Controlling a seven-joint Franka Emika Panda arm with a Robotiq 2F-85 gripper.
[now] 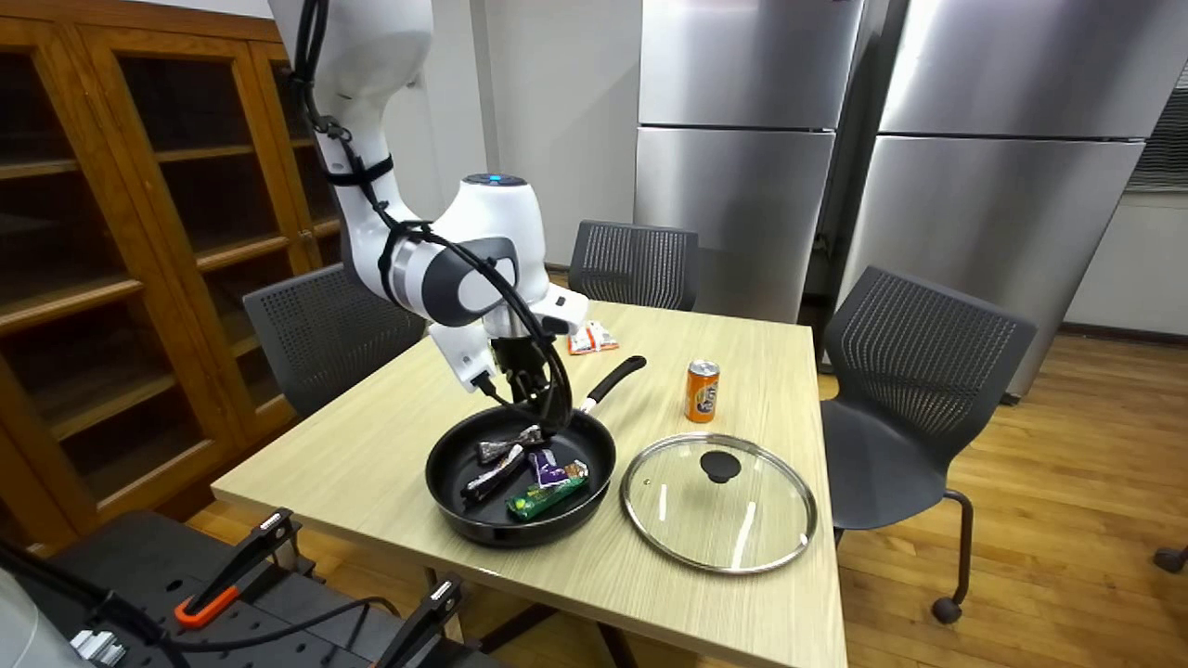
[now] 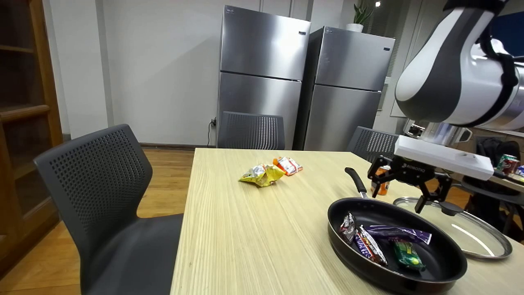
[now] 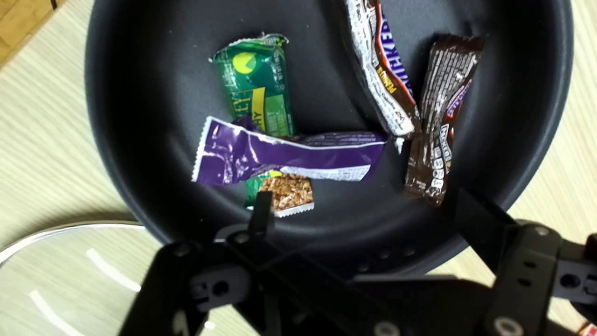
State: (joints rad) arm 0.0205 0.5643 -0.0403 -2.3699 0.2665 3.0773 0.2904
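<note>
Purple snack bar (image 3: pixel 289 156): looks light, kinda slippery, probably best pinched mid-length, near an empty gripper (image 2: pixel 396 202) spread wide.

A pale, wood-grained table (image 1: pixel 353 445) bore the things. In an exterior view, a black frying pan (image 1: pixel 520 535) sat flat by the near edge, its dark handle (image 1: pixel 619 377) pointing toward the far side. Just to the pan's right lay a clear glass lid (image 1: pixel 705 524), its dark knob (image 1: pixel 720 466) up, and beyond the lid an orange can (image 1: pixel 703 391) stood upright. In an exterior view, a crumpled yellow wrapper (image 2: pixel 262 175) lay toward the far edge, just left of a white and orange packet (image 2: pixel 290 166).
</note>
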